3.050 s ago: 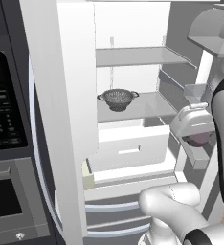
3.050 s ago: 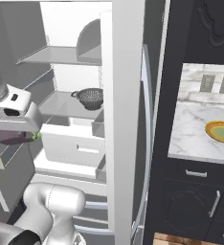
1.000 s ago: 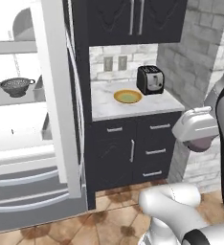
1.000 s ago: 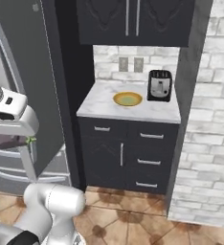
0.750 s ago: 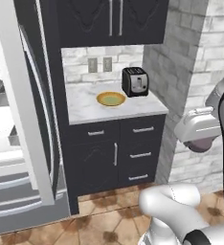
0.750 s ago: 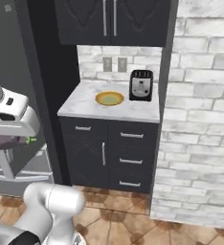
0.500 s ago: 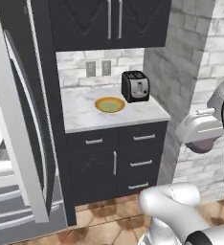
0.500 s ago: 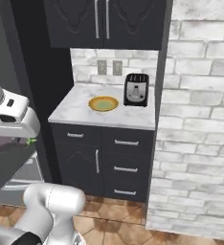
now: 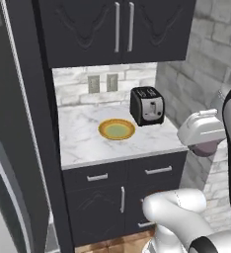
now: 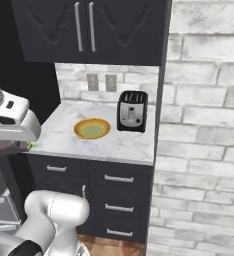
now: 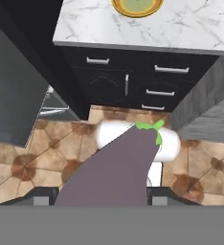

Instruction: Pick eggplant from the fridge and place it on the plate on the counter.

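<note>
My gripper (image 11: 102, 195) is shut on the eggplant (image 11: 119, 165), a dark purple body with a green stem end that points away from the hand. From the left base view the gripper (image 9: 203, 142) holds the eggplant (image 9: 208, 150) in the air to the right of the counter (image 9: 83, 141), in front of its edge. The plate (image 9: 117, 129), yellow-rimmed with a pale green centre, lies bare on the marble beside the toaster. The hand view looks down with the plate (image 11: 136, 5) at its top edge. The fridge door (image 9: 9, 163) stands at the far left.
A black toaster (image 9: 147, 105) stands right of the plate. Dark cabinets with silver handles (image 9: 117, 29) hang over the counter, and dark drawers (image 11: 154, 79) sit below it. A grey brick wall (image 10: 209, 125) closes the right side. Brown floor tiles (image 11: 32, 143) lie under the hand.
The whole picture has shifted: the base has driven on to the right, so the fridge has slid off left and the counter with the plate is nearer and centred. The eggplant stays gripped.
</note>
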Available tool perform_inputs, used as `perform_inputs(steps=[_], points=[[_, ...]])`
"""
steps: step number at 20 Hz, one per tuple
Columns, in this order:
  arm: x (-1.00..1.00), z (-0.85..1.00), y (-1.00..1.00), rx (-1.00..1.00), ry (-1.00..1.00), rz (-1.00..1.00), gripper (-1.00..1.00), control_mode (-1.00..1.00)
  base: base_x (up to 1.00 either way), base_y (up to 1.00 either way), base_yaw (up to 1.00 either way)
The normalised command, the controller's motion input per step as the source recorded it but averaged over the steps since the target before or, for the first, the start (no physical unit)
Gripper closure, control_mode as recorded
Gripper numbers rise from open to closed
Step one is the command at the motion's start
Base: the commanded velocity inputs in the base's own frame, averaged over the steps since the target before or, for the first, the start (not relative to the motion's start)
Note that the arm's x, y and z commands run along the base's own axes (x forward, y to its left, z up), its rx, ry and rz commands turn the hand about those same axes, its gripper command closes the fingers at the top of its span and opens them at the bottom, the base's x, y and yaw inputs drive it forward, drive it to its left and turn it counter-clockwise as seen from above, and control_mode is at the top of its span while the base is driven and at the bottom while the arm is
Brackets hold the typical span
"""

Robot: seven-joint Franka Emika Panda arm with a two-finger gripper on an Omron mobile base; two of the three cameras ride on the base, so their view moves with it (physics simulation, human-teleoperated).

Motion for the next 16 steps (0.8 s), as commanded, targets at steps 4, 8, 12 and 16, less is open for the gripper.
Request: perform_inputs(steps=[4,8,12,16], points=[[0.0,0.0,0.0,0.0,0.0,0.0,1.0,1.0,0.58,-0.36,0.02],[0.0,0.0,0.0,0.0,0.0,0.0,1.0,1.0,0.59,-0.3,0.02],[0.0,0.0,0.0,0.0,0.0,0.0,1.0,1.0,0.63,-0.14,0.03],[0.0,0.0,0.0,0.0,0.0,0.0,1.0,1.0,0.67,-0.11,0.04]])
